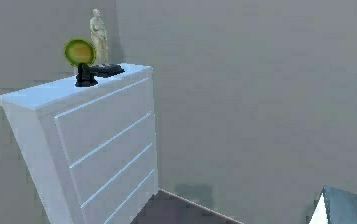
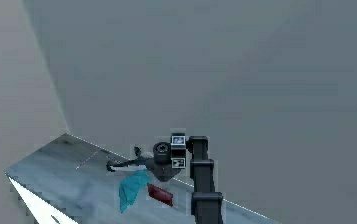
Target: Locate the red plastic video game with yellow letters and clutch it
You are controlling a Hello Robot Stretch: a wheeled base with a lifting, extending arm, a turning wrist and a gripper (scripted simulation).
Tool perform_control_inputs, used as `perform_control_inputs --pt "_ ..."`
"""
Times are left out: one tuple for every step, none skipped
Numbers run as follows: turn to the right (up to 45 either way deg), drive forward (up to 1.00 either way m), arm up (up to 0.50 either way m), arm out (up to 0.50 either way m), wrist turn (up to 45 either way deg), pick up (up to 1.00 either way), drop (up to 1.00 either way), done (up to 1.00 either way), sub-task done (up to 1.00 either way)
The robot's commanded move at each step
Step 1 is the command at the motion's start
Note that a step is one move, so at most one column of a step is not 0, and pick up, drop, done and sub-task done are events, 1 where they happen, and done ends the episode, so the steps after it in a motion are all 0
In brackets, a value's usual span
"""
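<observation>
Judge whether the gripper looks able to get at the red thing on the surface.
Probably yes: the red thing lies on the grey surface close by the gripper, with nothing standing between them. A teal thing lying beside it may crowd the approach.

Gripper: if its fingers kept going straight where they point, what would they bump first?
Probably nothing near: the gripper points toward the arm side view's left over the bare grey top. The teal thing and red thing seem off that line.
</observation>
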Motion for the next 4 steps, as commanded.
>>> perform_control_inputs --pt "0.0 0.0 0.0 0.0 45.0 0.0 0.0 0.0 0.0" --pt "0.0 0.0 -0.3 0.0 0.0 0.0 0.0 0.0 0.0" --pt "0.0 0.0 0.0 0.0 0.0 1.0 0.0 0.0 0.0" --pt "0.0 0.0 0.1 0.0 0.0 0.0 0.0 0.0 0.0"
